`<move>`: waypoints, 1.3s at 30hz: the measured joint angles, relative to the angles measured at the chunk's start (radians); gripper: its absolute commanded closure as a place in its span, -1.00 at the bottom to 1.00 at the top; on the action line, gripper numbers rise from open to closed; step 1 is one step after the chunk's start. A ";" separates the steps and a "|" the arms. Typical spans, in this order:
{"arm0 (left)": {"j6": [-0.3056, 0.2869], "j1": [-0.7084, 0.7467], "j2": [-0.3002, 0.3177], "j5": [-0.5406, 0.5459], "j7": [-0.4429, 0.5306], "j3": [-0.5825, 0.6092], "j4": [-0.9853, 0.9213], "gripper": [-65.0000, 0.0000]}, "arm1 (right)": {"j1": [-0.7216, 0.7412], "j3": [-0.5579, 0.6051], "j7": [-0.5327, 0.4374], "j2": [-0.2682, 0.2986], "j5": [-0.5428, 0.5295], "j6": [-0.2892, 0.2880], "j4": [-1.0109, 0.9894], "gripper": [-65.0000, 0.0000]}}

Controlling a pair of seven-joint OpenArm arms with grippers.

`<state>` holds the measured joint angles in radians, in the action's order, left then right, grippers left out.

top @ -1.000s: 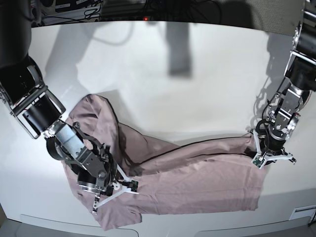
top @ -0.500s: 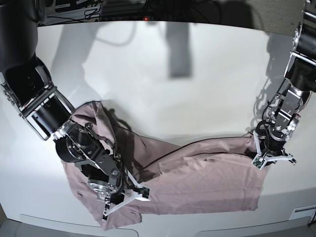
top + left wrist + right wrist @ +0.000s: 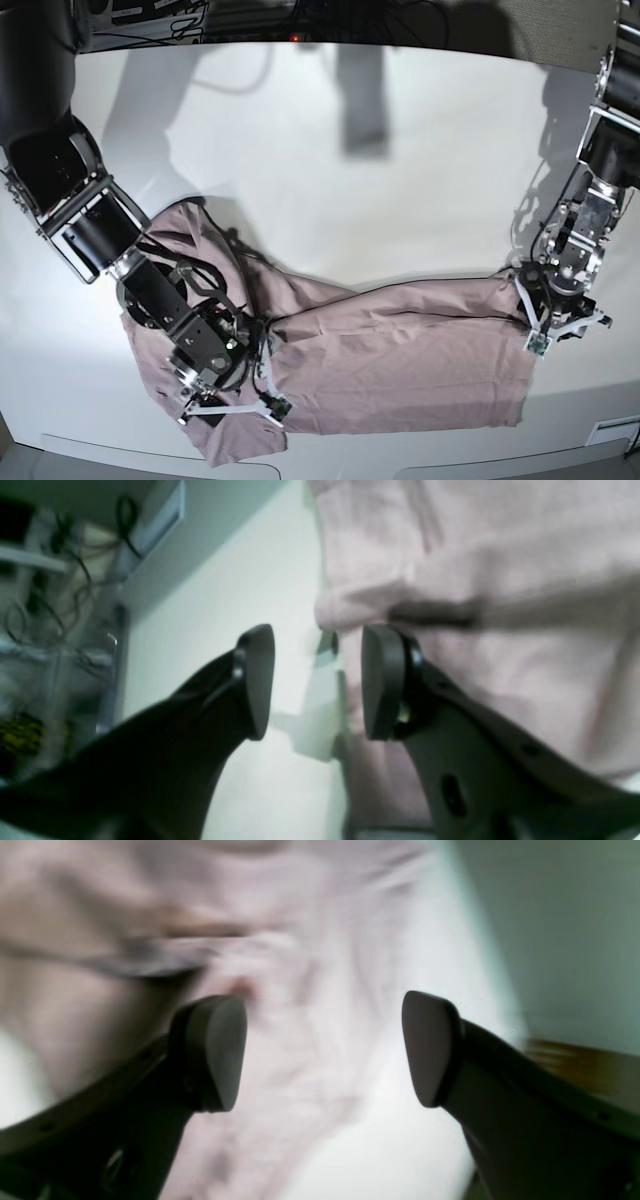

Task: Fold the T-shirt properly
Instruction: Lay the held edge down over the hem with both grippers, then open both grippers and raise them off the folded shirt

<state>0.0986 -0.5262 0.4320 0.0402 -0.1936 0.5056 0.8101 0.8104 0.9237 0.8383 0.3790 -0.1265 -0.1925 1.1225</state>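
1. The T-shirt (image 3: pixel 400 360) lay spread and rumpled across the white table (image 3: pixel 330 170).
2. The right gripper (image 3: pixel 320 1050) stood wide apart over the cloth, holding nothing.
3. The left gripper (image 3: pixel 317 680) stood parted at the shirt's edge, gripping nothing.

White table (image 3: pixel 400 200), dark cables (image 3: pixel 330 15) perhaps behind

Overhead light was bright; arms cast soft shadows on the white table (image 3: pixel 400 180). Both wrist views were blurred, the right strongly smeared.
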 measured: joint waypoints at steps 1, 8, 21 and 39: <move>0.002 0.003 0.005 0.040 -0.034 0.000 0.053 0.15 | -0.015 -0.015 0.002 -0.008 0.011 0.001 0.002 -0.47; -0.002 0.076 0.022 0.117 -0.218 0.000 0.401 0.15 | -0.185 -0.272 0.002 -0.032 -0.053 -0.007 0.070 -0.47; -0.004 0.221 0.015 0.063 -0.067 0.000 0.344 0.26 | -0.586 -0.771 0.077 -0.030 -0.083 -0.103 0.370 -0.47; -0.036 0.174 -0.144 0.186 -0.061 -0.290 0.139 0.26 | -0.716 -0.917 0.042 -0.034 -0.090 -0.132 0.370 -0.47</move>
<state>0.0628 -0.3519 0.2878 0.2260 -0.2546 0.2153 0.9489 0.0948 0.0071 0.8803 0.3454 -0.2161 -0.3241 1.4921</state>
